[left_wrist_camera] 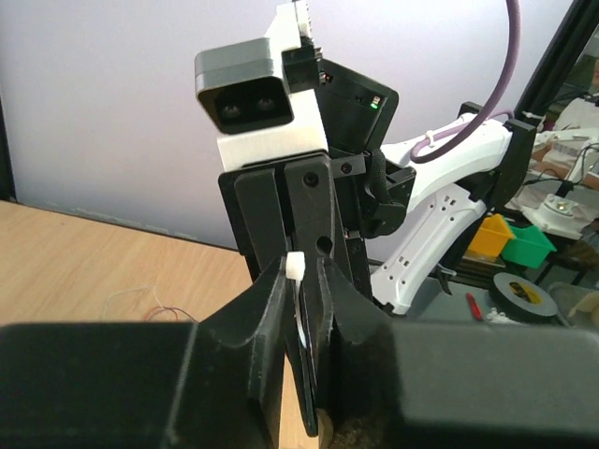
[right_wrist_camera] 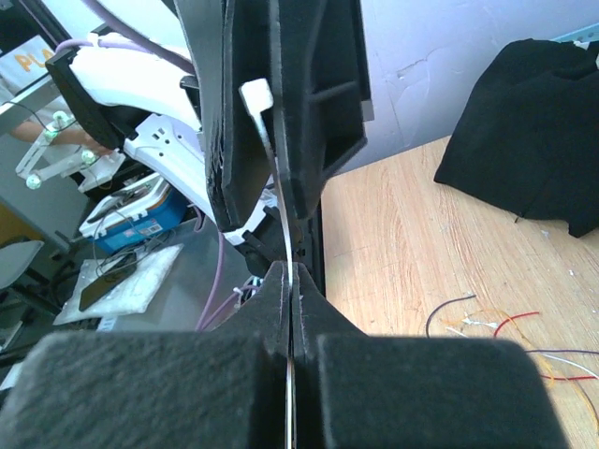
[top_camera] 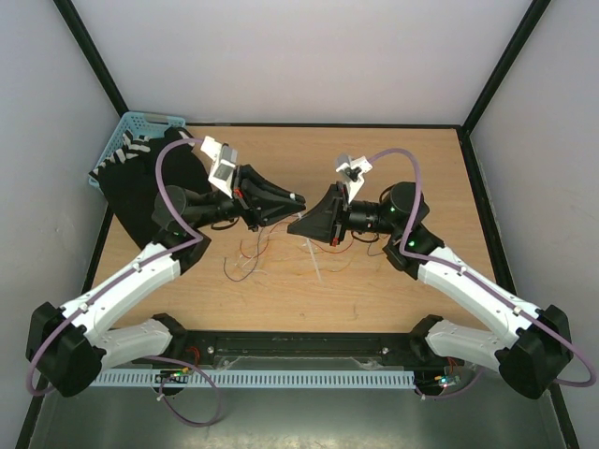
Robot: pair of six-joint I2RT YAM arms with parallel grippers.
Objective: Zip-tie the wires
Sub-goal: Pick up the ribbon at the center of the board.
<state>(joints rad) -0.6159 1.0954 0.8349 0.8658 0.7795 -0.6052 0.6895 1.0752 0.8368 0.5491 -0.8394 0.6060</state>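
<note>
The right claw (right_wrist_camera: 290,282) pinches the thin white plastic zip tie (right_wrist_camera: 280,201). Its head pokes into the left claw (left_wrist_camera: 304,276); I cannot tell if that one grips.

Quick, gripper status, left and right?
Left gripper: jaws flank the zip tie at its head end; clamped or not, cannot tell.
Right gripper: closed on the zip tie.

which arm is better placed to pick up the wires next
Left, probably. Most of the wires lie on the table on the same side as the left gripper, while the right gripper is shut on the zip tie and should hold it. Whether the left jaws grip the tie's head yet is unclear.
</note>
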